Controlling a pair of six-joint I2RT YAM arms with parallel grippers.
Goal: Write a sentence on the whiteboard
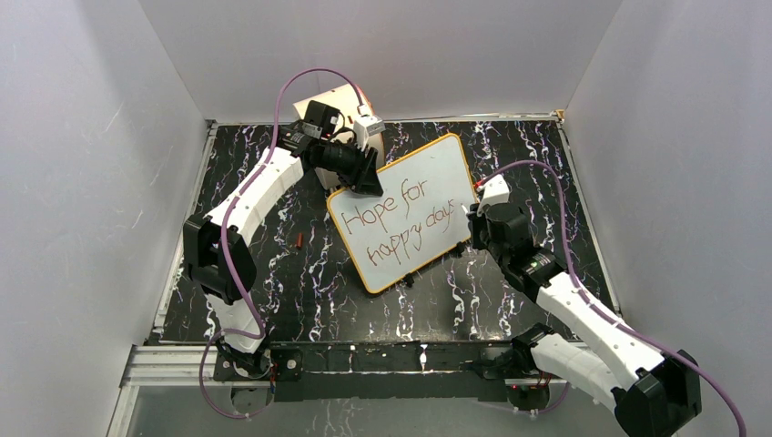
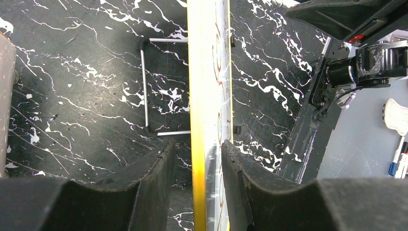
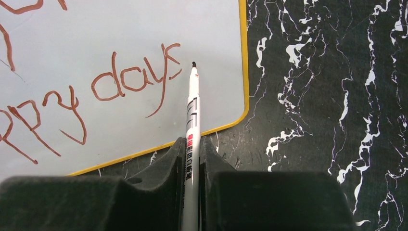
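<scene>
The whiteboard (image 1: 439, 171) lies tilted on the black marbled table, its orange-yellow rim showing. The sentence (image 1: 397, 224) reads "Hope for happy days" in red-brown over two lines. My left gripper (image 1: 368, 178) straddles the board's far-left corner. In the left wrist view the whiteboard (image 2: 208, 96) runs edge-on between the fingers (image 2: 163, 166) of the left gripper (image 2: 197, 150), with a gap on the rim side. My right gripper (image 3: 192, 144) is shut on a white marker (image 3: 193, 110). Its tip sits just right of "days" (image 3: 130, 82) on the whiteboard (image 3: 120, 33).
A cream object (image 1: 330, 98) stands at the back behind the left gripper. A small red-brown cap (image 1: 298, 240) lies left of the board. A wire stand (image 2: 144, 86) shows behind the board. Grey walls enclose the table on three sides.
</scene>
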